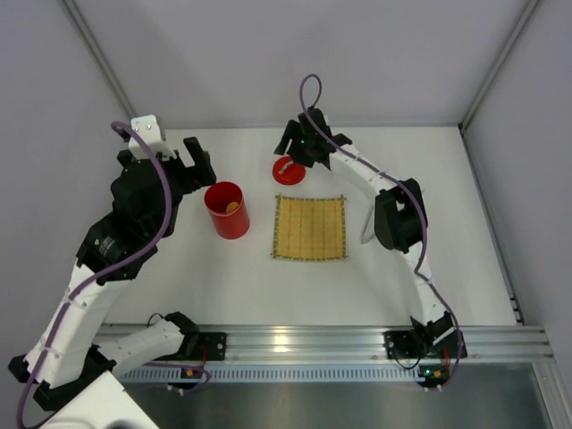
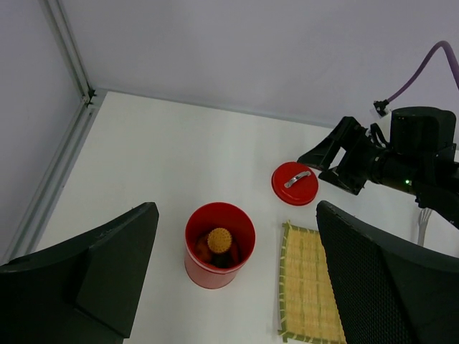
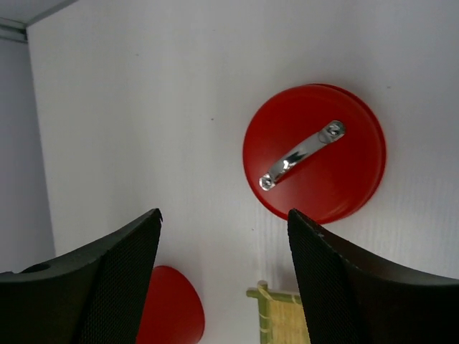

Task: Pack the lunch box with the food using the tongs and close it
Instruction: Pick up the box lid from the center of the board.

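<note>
The box [image 1: 227,211] is a glossy red cylinder, taller than wide, standing upright and open on the white surface [image 1: 268,286]. Inside lies the food [image 2: 219,241]: a round orange-yellow slice with a bumpy face on top and darker reddish-brown pieces beneath it, all below the rim. The lid [image 3: 314,161], red and round, lies flat on the surface, apart from the box, behind and to its right, its shiny metal handle [image 3: 301,154] facing up

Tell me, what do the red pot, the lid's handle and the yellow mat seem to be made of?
Red pot: probably plastic or lacquered, smooth and evenly glossy. Handle on the lid: likely polished metal, silvery with bright glints. Mat: looks like bamboo, thin yellow slats bound at the edge.
</note>
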